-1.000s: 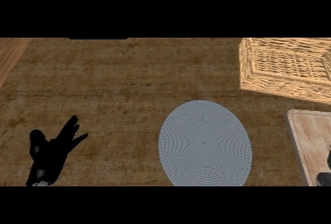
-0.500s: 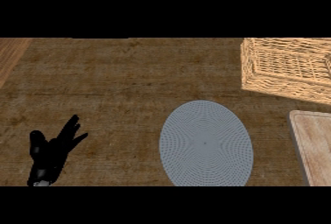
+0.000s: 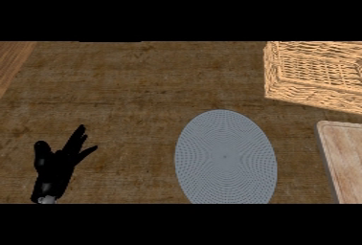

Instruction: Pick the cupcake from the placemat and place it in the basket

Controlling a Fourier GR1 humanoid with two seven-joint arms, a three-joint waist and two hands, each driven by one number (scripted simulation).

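Cupcake is nowhere to be seen, which is the weird part. The grey oval placemat (image 3: 225, 158) sits low in the middle of the counter (image 3: 141, 91) with nothing on it, and the wicker basket (image 3: 314, 74) is up in the far right corner, well apart from the mat. I can only see into part of the basket and there's no cupcake showing in there either, so whether it's tucked out of sight or off past the edge of the view, can't tell.

The left hand (image 3: 58, 165) is at the lower left, fingers straight and spread, pointing up, holding nothing, just resting there. The right hand doesn't show at all. There's a pale wooden board (image 3: 346, 162) along the right edge, just beside the mat, and a strip of lighter wood (image 3: 13, 60) at the top left corner.

What could go wrong from here, my guess: if the right hand is carrying the cupcake somewhere out of frame, there's no way to check it's lined up over the basket, so it could catch the rim or land on the board. And if the cupcake isn't held, nothing here is in reach to pick
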